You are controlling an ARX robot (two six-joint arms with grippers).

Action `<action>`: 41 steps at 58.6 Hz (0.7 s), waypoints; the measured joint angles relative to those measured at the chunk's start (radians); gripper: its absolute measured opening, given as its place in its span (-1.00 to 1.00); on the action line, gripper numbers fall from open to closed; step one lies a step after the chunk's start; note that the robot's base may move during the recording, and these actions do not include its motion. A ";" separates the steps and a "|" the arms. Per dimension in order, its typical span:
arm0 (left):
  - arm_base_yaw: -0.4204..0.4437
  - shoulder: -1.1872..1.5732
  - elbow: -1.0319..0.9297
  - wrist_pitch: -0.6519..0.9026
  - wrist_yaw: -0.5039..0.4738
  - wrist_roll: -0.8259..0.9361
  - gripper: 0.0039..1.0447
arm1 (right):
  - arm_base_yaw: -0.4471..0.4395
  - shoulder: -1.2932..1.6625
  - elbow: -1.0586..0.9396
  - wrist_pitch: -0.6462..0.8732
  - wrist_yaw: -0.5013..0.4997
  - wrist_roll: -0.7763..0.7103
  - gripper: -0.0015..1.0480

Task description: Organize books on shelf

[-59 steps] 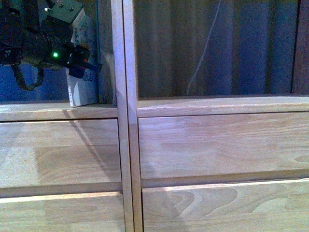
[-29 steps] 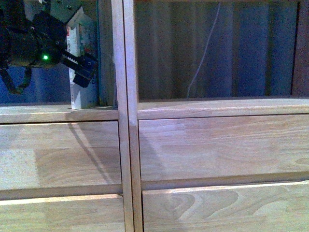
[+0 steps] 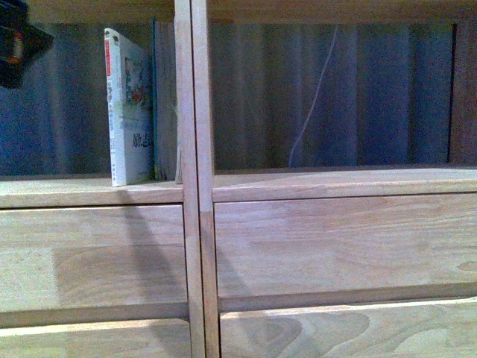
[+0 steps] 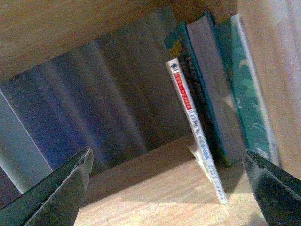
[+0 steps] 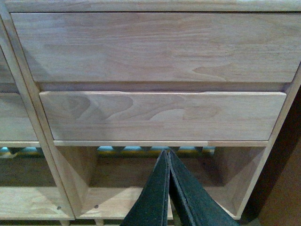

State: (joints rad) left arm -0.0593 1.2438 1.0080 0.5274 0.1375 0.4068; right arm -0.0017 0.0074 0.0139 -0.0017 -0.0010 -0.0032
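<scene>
The white paperback (image 3: 128,108) with a red spine mark stands upright in the shelf's (image 3: 192,224) left compartment. It is next to a blue-spined book (image 3: 155,97) and pale pages against the centre post. In the left wrist view the paperback (image 4: 195,127) leans slightly, with teal-covered books (image 4: 212,94) behind it. My left gripper (image 4: 167,154) is open, its fingers wide apart and touching nothing. It is drawn back to the left, where only a dark part of the left arm (image 3: 16,46) shows. My right gripper (image 5: 168,154) is shut on nothing, low before the shelf.
Wide plank drawer fronts (image 3: 335,239) run below the compartments. The right compartment (image 3: 328,89) holds no books; curtain and a thin cord show through its open back. In the right wrist view, drawers (image 5: 160,115) sit above a bare bottom compartment (image 5: 117,197).
My left gripper has let go of the white paperback and pulled back to the left, out of the compartment. The book now stands free and upright. The view has tilted slightly.
</scene>
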 joint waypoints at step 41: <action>0.357 -0.960 -0.632 -0.628 0.144 -0.419 -0.37 | 0.000 -0.002 0.000 0.000 0.000 0.000 -0.94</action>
State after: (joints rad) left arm 0.2981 0.2840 0.3756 -0.1001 0.2817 -0.0120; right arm -0.0017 0.0059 0.0139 -0.0017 -0.0006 -0.0032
